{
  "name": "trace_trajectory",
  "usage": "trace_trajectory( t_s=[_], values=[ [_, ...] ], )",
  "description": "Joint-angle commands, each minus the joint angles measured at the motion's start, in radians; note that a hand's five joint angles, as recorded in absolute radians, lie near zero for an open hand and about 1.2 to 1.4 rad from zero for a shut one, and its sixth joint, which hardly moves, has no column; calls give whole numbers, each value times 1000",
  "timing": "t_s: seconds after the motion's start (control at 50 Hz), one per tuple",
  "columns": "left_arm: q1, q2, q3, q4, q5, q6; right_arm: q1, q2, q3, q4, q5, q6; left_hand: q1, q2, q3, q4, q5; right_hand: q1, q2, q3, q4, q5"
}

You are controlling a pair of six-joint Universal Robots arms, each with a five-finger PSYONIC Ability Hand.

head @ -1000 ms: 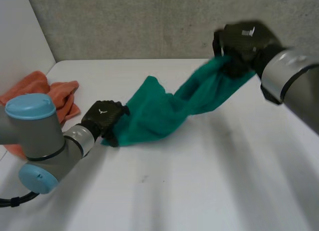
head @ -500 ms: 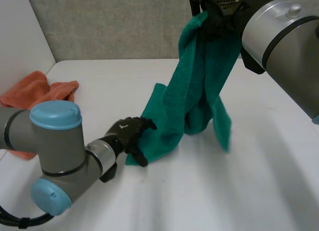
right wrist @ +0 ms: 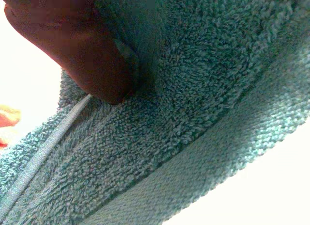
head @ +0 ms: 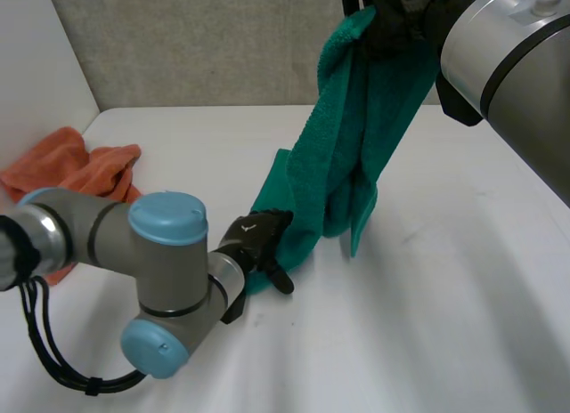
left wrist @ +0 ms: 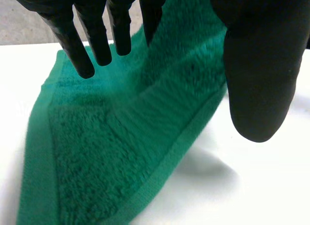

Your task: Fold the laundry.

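Observed soft, limp dark-green terry towel pinched at its top edge in right hand, lower corner at left hand (grip: cannot tell); best taken by hemmed corners.

The towel is showing a deep teal-green all over, with a smoother plain band of the same green running along its looped pile by the hem, while the cloth is glowing orange. The table is looking plain white against a speckled grey wall. The arms are showing grey joints and light-blue caps, ending in a black left hand and a black right hand.
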Motion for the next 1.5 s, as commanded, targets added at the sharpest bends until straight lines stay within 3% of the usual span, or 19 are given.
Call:
trace_trajectory(
  t_s=[0.02, 0.06, 0.2, 0.34, 0.5, 0.58, 0.64, 0.76, 0.86, 0.94, 1.02, 1.04, 1.1, 1.16, 1.34, 1.5],
  values=[
    [-17, -44, 57, 0, -102, 13, 0, -12, 7, 6, 3, 2, 642, 666, 662, 667, 679, 414, 222, 219, 208, 234],
    [-14, -31, 68, -4, -149, 25, -2, -14, 16, 6, 6, -2, 1041, 1065, 1062, 1066, 1078, 414, 222, 219, 208, 234],
    [51, 166, 33, -26, -183, 140, -29, -10, 85, 12, 5, -109, 1054, 1078, 1075, 1079, 1091, 414, 222, 219, 208, 234],
    [170, 470, -67, -116, -157, 451, -150, -10, 204, 61, 8, -410, 1054, 1078, 1075, 1079, 1091, 414, 222, 219, 208, 234],
    [201, 608, -119, -250, -80, 733, -187, -14, 290, 127, 6, -550, 1054, 1078, 1075, 1079, 1091, 414, 222, 219, 208, 234],
    [222, 610, -159, -284, -60, 812, -189, -10, 321, 185, 0, -564, 1054, 1078, 1075, 1079, 1091, 414, 222, 219, 208, 234],
    [224, 593, -176, -284, -60, 833, -190, 5, 359, 231, -8, -585, 1054, 1078, 1075, 1079, 1091, 414, 222, 219, 208, 234],
    [213, 373, -118, -270, -67, 873, -193, 152, 357, 224, 0, -624, 1054, 1078, 1075, 1079, 1091, 414, 222, 219, 208, 234],
    [209, 193, 69, -207, -71, 904, -204, 301, 201, 79, 9, -596, 1054, 1078, 1075, 1079, 1091, 414, 222, 219, 208, 234],
    [209, 111, 244, -17, -74, 912, -220, 376, 20, -76, 46, -529, 1054, 1078, 1075, 1079, 1091, 414, 222, 219, 208, 234],
    [209, 108, 330, 282, -77, 932, -226, 396, -161, -274, 106, -420, 1054, 1078, 1075, 1079, 1091, 414, 222, 219, 208, 234],
    [210, 114, 352, 419, -83, 944, -229, 392, -179, -314, 110, -398, 1054, 1078, 1075, 1079, 1091, 414, 222, 219, 208, 234],
    [209, 148, 361, 643, -70, 952, -244, 365, -216, -483, 107, -316, 1054, 1078, 1075, 1079, 1091, 414, 222, 219, 208, 234],
    [210, 182, 354, 739, -63, 946, -249, 306, -205, -593, 106, -265, 1054, 1078, 1075, 1079, 1091, 414, 222, 219, 208, 234],
    [219, 263, 161, 674, -63, 817, -249, 244, -24, -554, 54, -266, 1054, 1078, 1075, 1079, 1091, 414, 222, 219, 208, 234],
    [209, 274, -60, 575, -57, 817, -266, 192, 235, -408, -54, -299, 1054, 1078, 1075, 1079, 1091, 414, 222, 219, 208, 234]
  ],
)
